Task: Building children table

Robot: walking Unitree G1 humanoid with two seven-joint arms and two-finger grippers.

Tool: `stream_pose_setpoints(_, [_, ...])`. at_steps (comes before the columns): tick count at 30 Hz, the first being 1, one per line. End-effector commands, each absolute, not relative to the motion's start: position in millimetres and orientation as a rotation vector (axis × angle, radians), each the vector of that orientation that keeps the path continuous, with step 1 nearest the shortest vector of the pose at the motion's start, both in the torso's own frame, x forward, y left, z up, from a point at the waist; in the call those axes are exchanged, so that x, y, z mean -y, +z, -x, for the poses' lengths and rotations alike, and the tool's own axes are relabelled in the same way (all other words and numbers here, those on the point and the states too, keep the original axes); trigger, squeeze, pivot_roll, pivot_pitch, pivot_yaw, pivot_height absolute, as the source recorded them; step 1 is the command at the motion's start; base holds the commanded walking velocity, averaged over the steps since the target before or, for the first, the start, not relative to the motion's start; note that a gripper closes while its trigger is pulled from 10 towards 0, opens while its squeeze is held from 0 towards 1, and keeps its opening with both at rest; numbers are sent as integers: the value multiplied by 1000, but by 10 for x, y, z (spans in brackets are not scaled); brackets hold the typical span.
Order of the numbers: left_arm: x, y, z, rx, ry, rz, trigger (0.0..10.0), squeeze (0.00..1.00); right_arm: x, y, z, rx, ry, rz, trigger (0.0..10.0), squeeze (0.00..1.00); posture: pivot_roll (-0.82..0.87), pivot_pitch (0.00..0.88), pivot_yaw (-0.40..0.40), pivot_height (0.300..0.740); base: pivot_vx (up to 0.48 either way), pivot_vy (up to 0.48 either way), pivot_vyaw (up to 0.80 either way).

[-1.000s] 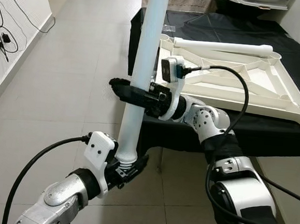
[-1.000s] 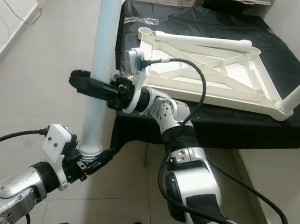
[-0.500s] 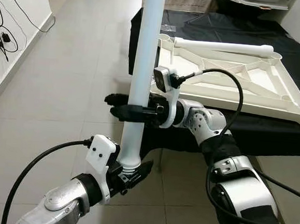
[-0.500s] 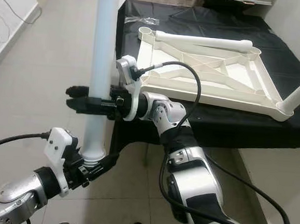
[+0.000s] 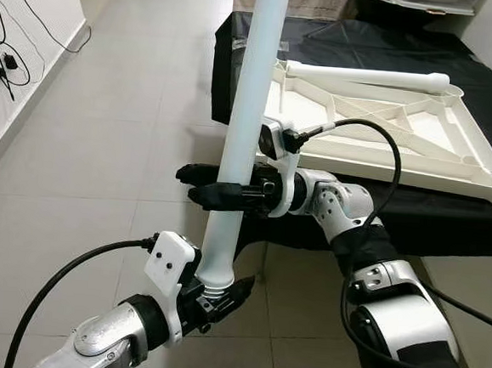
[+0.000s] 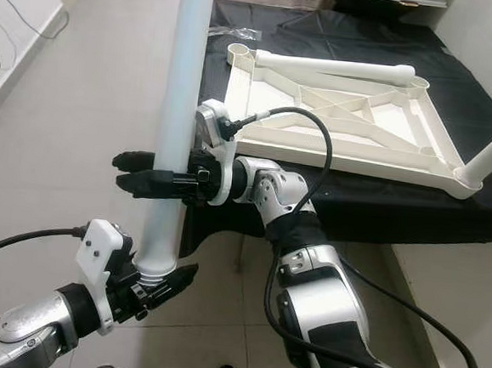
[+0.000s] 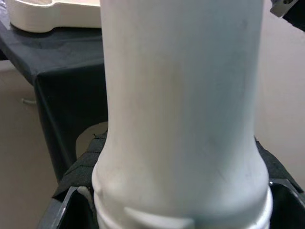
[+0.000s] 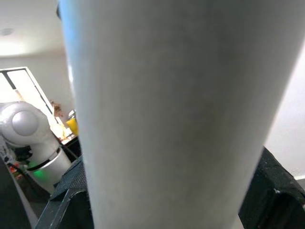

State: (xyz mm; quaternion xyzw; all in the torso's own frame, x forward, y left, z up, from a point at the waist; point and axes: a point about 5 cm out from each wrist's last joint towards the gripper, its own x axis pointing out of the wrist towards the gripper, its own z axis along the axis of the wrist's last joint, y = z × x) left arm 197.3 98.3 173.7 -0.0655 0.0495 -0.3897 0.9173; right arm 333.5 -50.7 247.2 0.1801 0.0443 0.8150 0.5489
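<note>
While both grippers (image 5: 196, 184) (image 5: 224, 295) clamp the leg (image 5: 246, 124), open floor (image 5: 105, 139) lies leftward.

Smooth matt plastic leg (image 5: 249, 125); black cloth table cover (image 5: 359, 48).

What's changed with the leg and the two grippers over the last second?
The table leg has shifted a little to the right. The right gripper rolled to a level grip and slid lower on it; the left gripper dropped lower, holding the threaded end. The tabletop frame and spare leg haven't moved.
</note>
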Motion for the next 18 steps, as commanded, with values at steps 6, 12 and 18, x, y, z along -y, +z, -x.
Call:
stream_pose_setpoints(6, [-1001,1713,-1978,-113,-807,130,10000,0,481,2441,-3285,-140,1980,-421,10000,0,71,189,-50,740,0,0,0])
stream_pose_setpoints(12, [-992,1712,-1973,-113,-812,132,10000,0,487,2425,-3260,-153,1991,-417,0,0,70,186,-52,740,0,0,0])
stream_pose_setpoints(18, [-997,1703,-1968,-116,-813,133,10000,0,486,2425,-3247,-152,1998,-414,0,0,70,186,-52,740,0,0,0])
